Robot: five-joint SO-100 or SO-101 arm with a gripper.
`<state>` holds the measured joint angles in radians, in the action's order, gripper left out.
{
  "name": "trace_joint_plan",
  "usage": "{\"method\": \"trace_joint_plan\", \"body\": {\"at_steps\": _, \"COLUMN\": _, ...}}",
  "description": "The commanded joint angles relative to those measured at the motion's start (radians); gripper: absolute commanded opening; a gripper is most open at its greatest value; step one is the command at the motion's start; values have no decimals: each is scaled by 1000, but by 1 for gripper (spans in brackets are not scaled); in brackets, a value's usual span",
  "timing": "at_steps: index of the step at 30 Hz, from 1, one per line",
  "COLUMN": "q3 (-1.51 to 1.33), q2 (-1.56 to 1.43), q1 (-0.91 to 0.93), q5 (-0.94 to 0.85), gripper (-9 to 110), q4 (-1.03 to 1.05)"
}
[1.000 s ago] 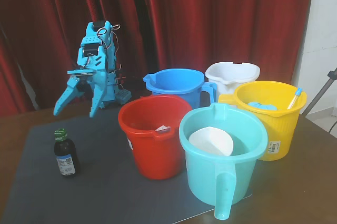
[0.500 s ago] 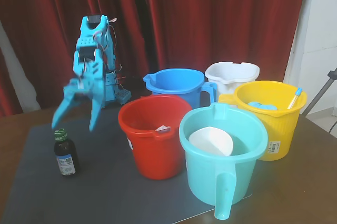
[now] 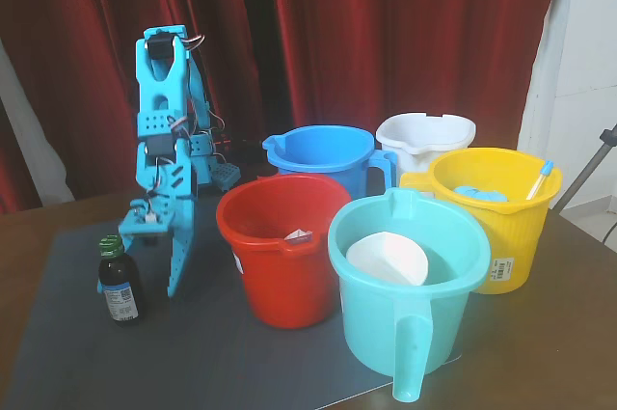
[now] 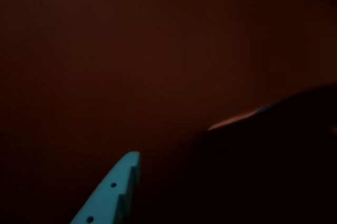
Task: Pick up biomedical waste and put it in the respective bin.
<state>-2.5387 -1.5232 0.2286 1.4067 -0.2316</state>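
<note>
Nearest in the fixed view: a teal bucket (image 3: 410,280) with its handle toward the camera and a white bowl-like piece (image 3: 386,258) inside. Just behind and left of it, touching or nearly so, a red bucket (image 3: 281,246) with a scrap of white paper (image 3: 302,233) at its inner wall. At the left, upright on the grey mat (image 3: 174,342) covering the brown counter (image 3: 559,333), the small brown medicine bottle (image 3: 120,280), green cap up, blue-and-white label facing out. Just behind it, the blue claw (image 3: 140,287), pointing down, fingers spread apart: one finger (image 3: 179,260) just right of the bottle, the other mostly hidden behind the bottle's left side; contact impossible to judge. Farther right, a yellow bucket (image 3: 496,212) holding something light blue and a thin syringe-like stick (image 3: 538,180). Farther back, a blue bucket (image 3: 323,154) and a white bucket (image 3: 424,140). Behind everything, a red curtain (image 3: 386,34).

In the wrist view, mostly dark reddish blur; only one blue fingertip (image 4: 113,192) at the bottom edge.
</note>
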Motion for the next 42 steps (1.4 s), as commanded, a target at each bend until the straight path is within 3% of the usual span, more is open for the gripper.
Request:
{"method": "trace_joint_plan", "body": {"at_steps": 1, "q3": 52, "q2": 28, "q1": -11, "q5": -5, "gripper": 37, "q4": -57}}
{"method": "trace_joint_plan", "body": {"at_steps": 7, "q3": 52, "q2": 71, "q1": -11, "q5": 11, "gripper": 36, "q4": -161}}
{"method": "trace_joint_plan", "body": {"at_steps": 36, "q3": 132, "q2": 80, "q1": 2, "q5": 54, "gripper": 36, "q4": -156}}
{"method": "trace_joint_plan", "body": {"at_steps": 42, "q3": 252, "q2": 273, "q1": 2, "q5": 54, "gripper": 36, "q4": -169}}
